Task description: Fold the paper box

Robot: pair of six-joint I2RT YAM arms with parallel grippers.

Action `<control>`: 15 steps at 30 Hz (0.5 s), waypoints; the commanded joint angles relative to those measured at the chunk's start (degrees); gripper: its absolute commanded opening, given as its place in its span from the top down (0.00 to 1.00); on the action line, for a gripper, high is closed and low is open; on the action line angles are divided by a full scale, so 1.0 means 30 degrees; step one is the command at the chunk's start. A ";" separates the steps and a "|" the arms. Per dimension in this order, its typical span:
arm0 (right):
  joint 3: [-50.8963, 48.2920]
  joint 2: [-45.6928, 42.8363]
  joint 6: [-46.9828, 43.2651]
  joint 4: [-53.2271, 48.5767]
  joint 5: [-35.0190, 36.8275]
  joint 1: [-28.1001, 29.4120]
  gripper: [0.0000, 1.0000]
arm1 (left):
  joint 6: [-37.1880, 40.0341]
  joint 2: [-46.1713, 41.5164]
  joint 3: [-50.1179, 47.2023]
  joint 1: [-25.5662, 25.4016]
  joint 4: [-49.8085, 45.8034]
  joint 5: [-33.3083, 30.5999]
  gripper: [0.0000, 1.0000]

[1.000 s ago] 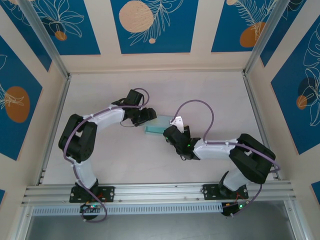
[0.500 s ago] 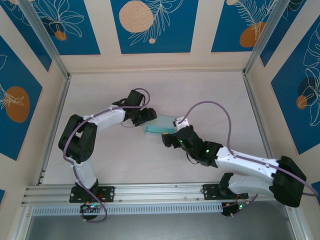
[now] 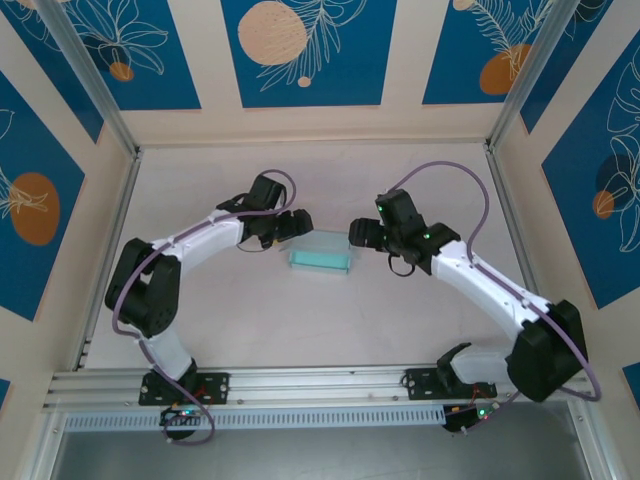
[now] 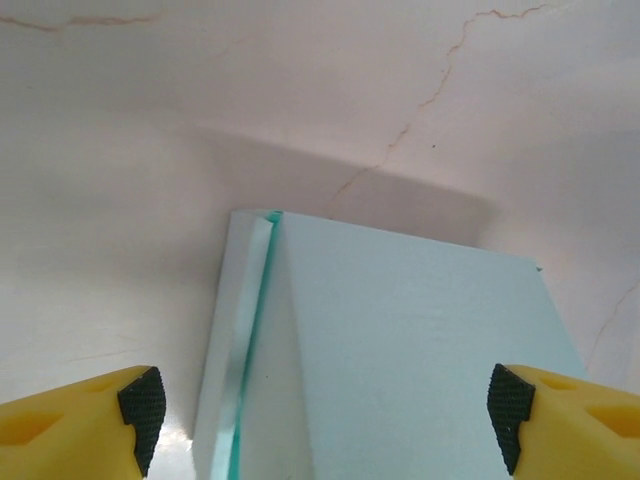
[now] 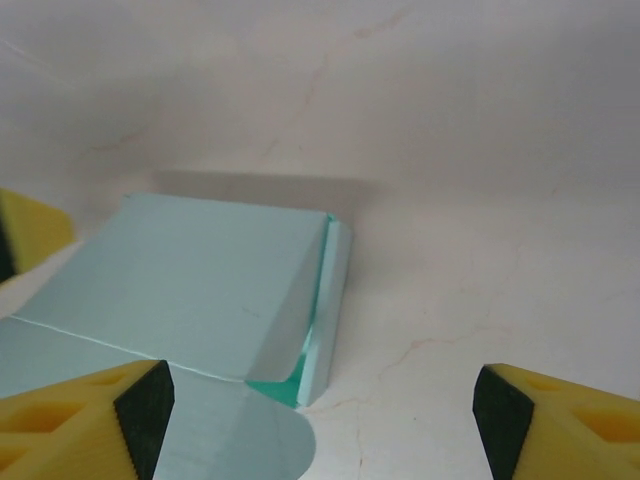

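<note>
1. Location. The paper box (image 3: 320,258) lies flat on the table (image 3: 250,320), at the centre of the top view, above the two arm bases at the bottom edge. It is a pale blue, partly folded sleeve.

2. Left gripper (image 3: 298,222). It sits just beside the upper left corner of the box. In the left wrist view its black pads (image 4: 142,400) occupy the lower corners of the frame, spread wide. The card lies below and between them and nothing is clamped: the fingers are released.

3. Right gripper (image 3: 356,236). It sits just beside the upper right end of the box. In the right wrist view the fingers are likewise spread and empty. The end flap (image 5: 325,290) stands half raised at mid frame, with a teal inner face showing, and a rounded tab (image 5: 265,445) projects at the lower left.

4. Handling, as a judgement:
- The card looks very light and thin. Expect it to bend readily and to crease for good if pinched hard
- The smooth face will probably slide on the table, so pin one end while working the other
- Take hold at a folded edge or at the raised end flap, where the layers are doubled and stiffer, not on the broad top panel
- Close gently, as the hollow sleeve will likely crush flat
</note>
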 commanded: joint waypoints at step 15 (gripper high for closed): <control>0.0588 0.4480 0.0461 0.0390 -0.4750 -0.0666 0.30 | 0.1637 0.0014 -0.1172 -0.0136 -0.0903 -0.0423 0.26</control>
